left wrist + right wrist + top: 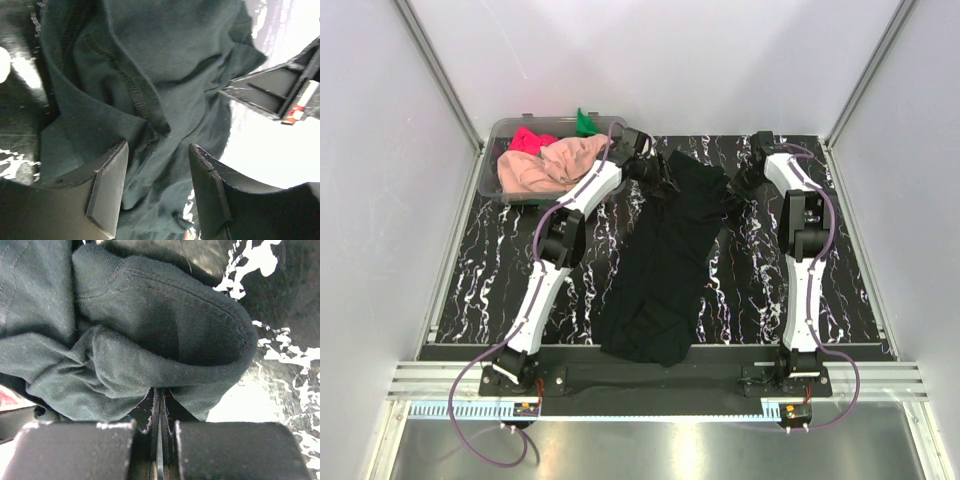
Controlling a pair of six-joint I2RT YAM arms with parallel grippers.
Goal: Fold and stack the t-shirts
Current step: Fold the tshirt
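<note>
Desk [490, 270]: black surface with white marbling, carrying the garments and the tub.
Black t-shirt [665, 260]: lies on the desk between the two arms. It is stretched in a long band from the near edge toward the far side and is bunched and creased rather than spread flat.
Far end of black t-shirt: both hands are at this end, one at each corner.
Left hand [157, 187]: released. The fingers [107, 185] stand apart with rumpled black cloth and a stitched seam lying in the gap between them. The cloth is not pinched.
Left hand position: at the far left corner of the black t-shirt, just beside the tub.
Right hand [160, 440]: clenched, with the fingertips pressed together. A folded, hemmed edge of the black t-shirt runs down into the closed tips and is grasped there.
Right hand position: at the far right corner of the black t-shirt, low over the desk.
Tub [500, 135]: clear plastic, at the far left corner of the desk.
Peach-pink t-shirt [555, 165]: crumpled in the tub, filling most of it.
Pink-red t-shirt [528, 140]: crumpled in the tub, behind the peach-pink one.
Green t-shirt [585, 122]: at the tub's far edge, only a small part visible.
</note>
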